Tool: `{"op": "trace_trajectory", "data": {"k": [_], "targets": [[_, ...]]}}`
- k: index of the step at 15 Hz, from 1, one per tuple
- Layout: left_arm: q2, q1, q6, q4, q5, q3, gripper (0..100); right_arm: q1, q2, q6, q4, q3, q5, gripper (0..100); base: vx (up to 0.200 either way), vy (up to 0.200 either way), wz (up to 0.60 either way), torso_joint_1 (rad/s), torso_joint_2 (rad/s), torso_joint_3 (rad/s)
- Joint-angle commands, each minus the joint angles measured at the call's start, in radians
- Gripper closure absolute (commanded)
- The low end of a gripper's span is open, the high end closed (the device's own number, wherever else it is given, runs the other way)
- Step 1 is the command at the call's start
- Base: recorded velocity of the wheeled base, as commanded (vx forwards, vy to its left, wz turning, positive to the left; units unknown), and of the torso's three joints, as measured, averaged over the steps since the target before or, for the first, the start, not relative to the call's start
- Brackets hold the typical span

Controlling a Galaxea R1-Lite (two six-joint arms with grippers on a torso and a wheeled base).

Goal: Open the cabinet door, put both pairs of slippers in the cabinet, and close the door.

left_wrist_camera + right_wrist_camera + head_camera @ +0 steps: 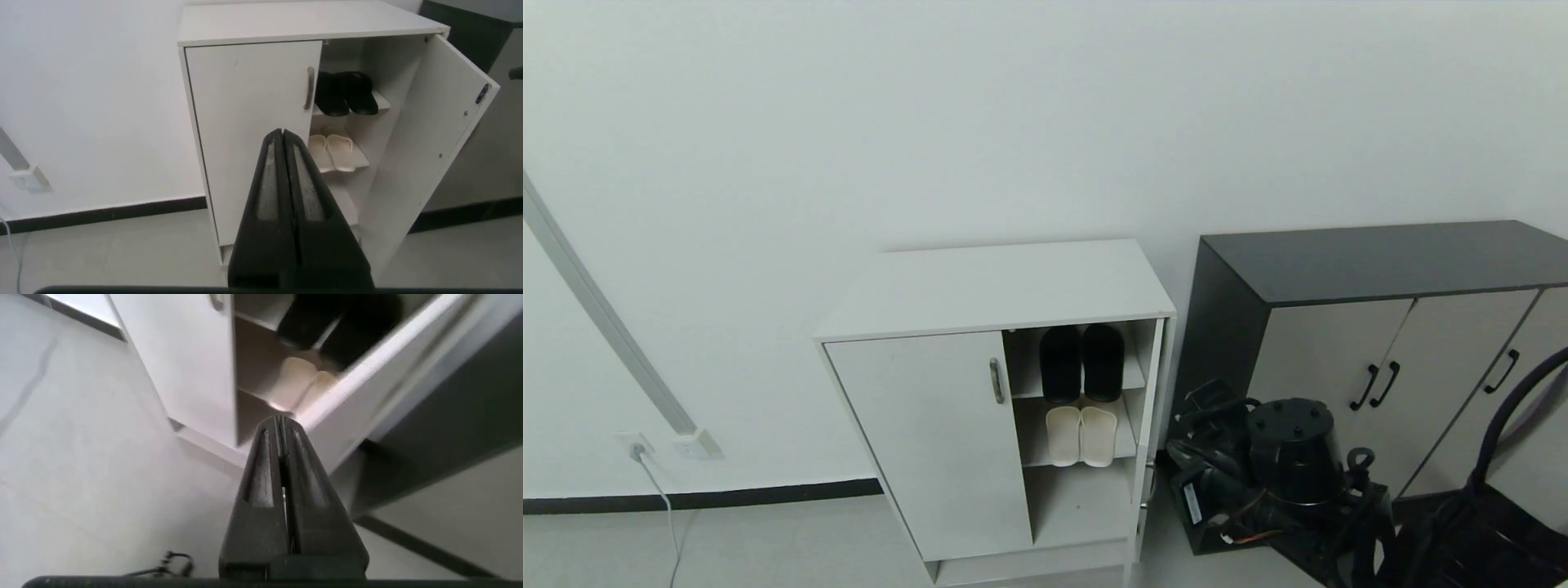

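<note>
Left end effector [283, 135]: fingers pressed together, pinching nothing, pointed at the white shoe cabinet [310, 33] from in front and well apart from it. Right end effector [282, 423]: likewise pressed together and empty, held low near the free edge of the open right door [392, 376], contact not discernible. Open right door: swung wide on hinges at the cabinet's right side, inner face turned toward the shelves. Judged a light, stiff board panel, smooth-faced and probably slippery, free to swing; best handled by a flat push on the outer face close to the free edge, away from the hinges, with no pinch grip needed; a gentle push is advisable to avoid a slam. Closed left door [931, 441]: flush, with a vertical metal bar handle [996, 380] at its inner edge. Black slippers [1082, 362]: paired side by side on the upper shelf. White slippers [1081, 435]: paired side by side on the shelf below. Both pairs judged soft and light, already stowed, set back enough not to foul the door. Surroundings: pale tiled floor [727, 539], white wall [931, 122] with a black skirting strip [727, 494], a wall socket [633, 447] with a hanging cable, a slanted grey conduit [596, 310], and a dark-topped cabinet [1380, 261] just beside on the right.
</note>
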Motion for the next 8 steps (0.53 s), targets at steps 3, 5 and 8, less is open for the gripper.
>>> {"op": "trace_trajectory", "data": {"k": [3, 5, 8], "targets": [[0.001, 0.000, 0.000, 0.000, 0.000, 0.000, 100, -0.007, 0.129, 0.010, -0.005, -0.109, 0.006, 100, 0.000, 0.000, 0.00, 0.000, 0.00, 0.000], [0.001, 0.000, 0.002, 0.000, -0.001, 0.000, 100, -0.004, 0.163, 0.055, -0.014, -0.168, 0.009, 100, 0.000, 0.000, 0.00, 0.000, 0.00, 0.000], [0.001, 0.000, 0.003, 0.000, -0.001, 0.000, 100, -0.004, 0.168, 0.107, -0.068, -0.174, 0.056, 100, 0.000, 0.000, 0.00, 0.000, 0.00, 0.000]]}}
